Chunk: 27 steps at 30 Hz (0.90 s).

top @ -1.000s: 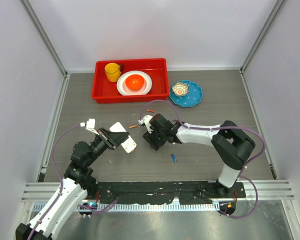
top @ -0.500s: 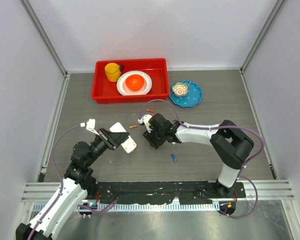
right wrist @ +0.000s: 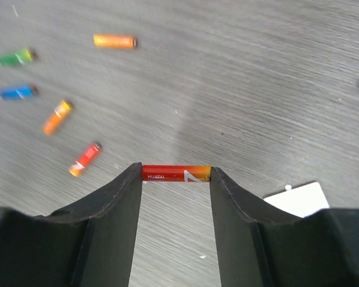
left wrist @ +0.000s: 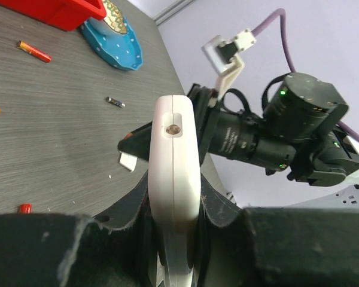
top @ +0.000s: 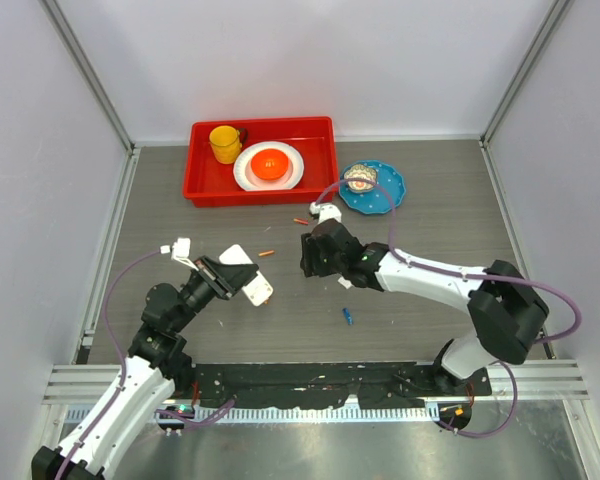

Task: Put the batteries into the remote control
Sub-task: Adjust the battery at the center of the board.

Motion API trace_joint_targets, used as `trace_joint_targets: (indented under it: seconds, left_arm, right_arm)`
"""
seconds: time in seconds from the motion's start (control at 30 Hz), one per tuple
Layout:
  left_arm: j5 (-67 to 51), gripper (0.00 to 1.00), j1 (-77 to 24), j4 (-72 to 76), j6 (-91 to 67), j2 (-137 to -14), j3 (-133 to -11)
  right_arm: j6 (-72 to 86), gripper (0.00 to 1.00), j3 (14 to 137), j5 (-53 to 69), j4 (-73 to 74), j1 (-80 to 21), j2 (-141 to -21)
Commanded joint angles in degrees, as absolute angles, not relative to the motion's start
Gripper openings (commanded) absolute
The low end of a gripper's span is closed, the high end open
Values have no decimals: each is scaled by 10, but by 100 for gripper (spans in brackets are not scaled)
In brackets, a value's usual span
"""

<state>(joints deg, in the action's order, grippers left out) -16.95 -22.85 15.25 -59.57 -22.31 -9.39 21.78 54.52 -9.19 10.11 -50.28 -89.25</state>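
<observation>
My left gripper [top: 238,281] [left wrist: 173,200] is shut on the white remote control [top: 252,284] [left wrist: 175,161], held flat above the table at the left. My right gripper [top: 313,256] [right wrist: 176,174] hangs over the table's middle. It is shut on a red-orange battery [right wrist: 176,173], pinched end to end between the fingertips. Loose batteries lie on the table: an orange one [top: 266,253], a red one [top: 301,220] and a blue one [top: 348,316]. The right wrist view shows an orange [right wrist: 115,40], a green [right wrist: 16,57] and a blue battery [right wrist: 18,92].
A red tray [top: 200,186] at the back holds a yellow cup [top: 224,143] and a white plate with an orange bowl [top: 270,164]. A blue plate [top: 388,192] lies right of it. A flat white piece [right wrist: 299,199] lies by the right fingers.
The right arm has swung toward the back right, and its jaws have narrowed onto a battery. The left arm and the remote have not moved.
</observation>
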Motion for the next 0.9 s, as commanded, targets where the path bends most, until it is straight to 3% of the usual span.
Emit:
trace_joint_targets:
  seconds: [0.0, 0.27, 0.67, 0.77, 0.8, 0.87]
  left_arm:
    - [-172, 0, -226, 199, -599, -234, -98]
    - [-171, 0, -226, 198, -601, -234, -100]
    - [-172, 1, -225, 179, -592, -229, -104]
    - [-172, 0, -226, 177, -592, -227, -101]
    - [-171, 0, -226, 176, -592, -226, -101]
    - [-171, 0, -226, 176, -592, -225, -100]
  right_arm:
    - [481, 1, 523, -195, 85, -502, -854]
    - [671, 1, 533, -282, 169, -531, -907]
    - [746, 1, 676, -348, 365, -566, -1055]
    - [741, 7, 679, -344, 366, -567, -1063]
    - [738, 16, 681, -342, 368, -567, -1068]
    - [730, 23, 684, -336, 369, -566, -1072]
